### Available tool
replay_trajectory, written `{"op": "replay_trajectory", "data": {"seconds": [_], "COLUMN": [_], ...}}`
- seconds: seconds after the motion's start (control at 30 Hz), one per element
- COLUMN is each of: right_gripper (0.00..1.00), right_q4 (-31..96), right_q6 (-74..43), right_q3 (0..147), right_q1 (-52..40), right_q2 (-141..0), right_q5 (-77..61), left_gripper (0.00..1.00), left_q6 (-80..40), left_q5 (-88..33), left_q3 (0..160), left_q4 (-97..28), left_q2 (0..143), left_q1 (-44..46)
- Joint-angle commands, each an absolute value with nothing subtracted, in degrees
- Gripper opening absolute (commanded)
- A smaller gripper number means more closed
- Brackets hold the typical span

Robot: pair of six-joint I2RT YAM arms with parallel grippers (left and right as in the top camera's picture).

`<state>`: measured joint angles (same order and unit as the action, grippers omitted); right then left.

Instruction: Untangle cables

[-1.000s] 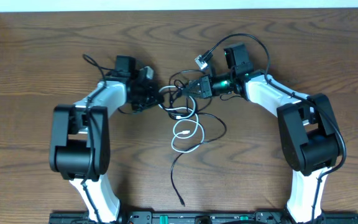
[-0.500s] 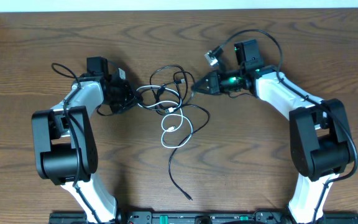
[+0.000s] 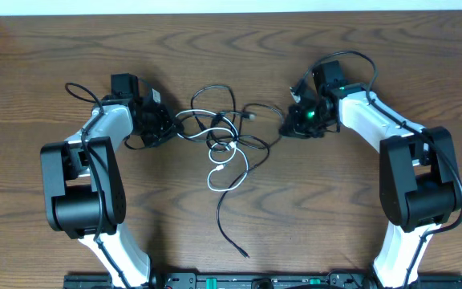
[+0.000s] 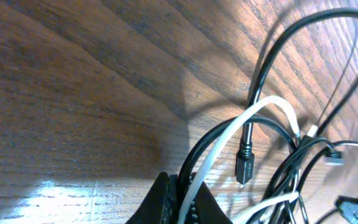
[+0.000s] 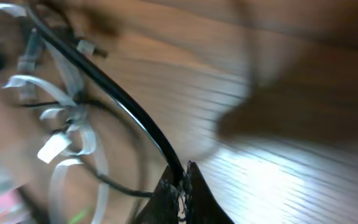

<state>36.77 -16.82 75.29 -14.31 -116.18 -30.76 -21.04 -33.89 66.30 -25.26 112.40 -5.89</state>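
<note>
The cables lie tangled on the wooden table between my two arms. The black cable (image 3: pixel 220 218) loops at the centre and trails a long tail toward the front edge. The white cable (image 3: pixel 211 177) coils just below the knot. My left gripper (image 3: pixel 169 131) is shut at the tangle's left side. In the left wrist view its gripper (image 4: pixel 182 194) pinches a white strand (image 4: pixel 253 118) and a black strand (image 4: pixel 272 56) together, and a small black plug (image 4: pixel 244 167) hangs nearby. My right gripper (image 3: pixel 283 128) is shut on a black strand (image 5: pixel 123 99) at the right side, gripper (image 5: pixel 183 182).
The table's far edge (image 3: pixel 231 11) meets a white wall. Both arm bases stand near the front edge, with a black rail (image 3: pixel 239 281) between them. Thick black arm wires (image 3: pixel 79 88) loop behind the left wrist.
Both arms have drawn apart, the left one leftward and the right one rightward, each with its strand. The tangle has spread wider across the middle, and the right gripper has dropped lower.
</note>
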Motion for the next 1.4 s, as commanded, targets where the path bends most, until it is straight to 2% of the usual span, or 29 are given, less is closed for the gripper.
{"op": "replay_trajectory", "data": {"seconds": [0.0, 0.43, 0.9, 1.07, 1.37], "right_gripper": [0.01, 0.01, 0.01, 0.01, 0.01], "right_q4": [39.05, 42.74, 46.85, 41.69, 25.19], "right_q6": [-15.86, -16.78, -21.96, -22.24, -22.31], "right_q3": [75.16, 75.13, 72.38, 68.10, 56.40], "right_q1": [-14.02, -14.02, -13.80, -13.26, -10.74], "right_q2": [-114.85, -114.87, -114.87, -114.87, -114.87], "right_q5": [-15.79, -2.24, 20.82, 22.41, 20.88], "left_gripper": [0.07, 0.07, 0.07, 0.07, 0.08], "left_q6": [-21.37, -21.37, -21.34, -21.34, -21.34], "left_q5": [-31.53, -30.70, -27.77, -27.75, -27.77], "left_q3": [66.57, 66.57, 66.57, 66.57, 66.57], "left_q4": [-25.43, -25.43, -25.47, -25.47, -25.45], "left_q2": [111.11, 111.11, 111.11, 111.11, 111.11], "left_q1": [-6.20, -6.20, -6.20, -6.20, -6.20]}}
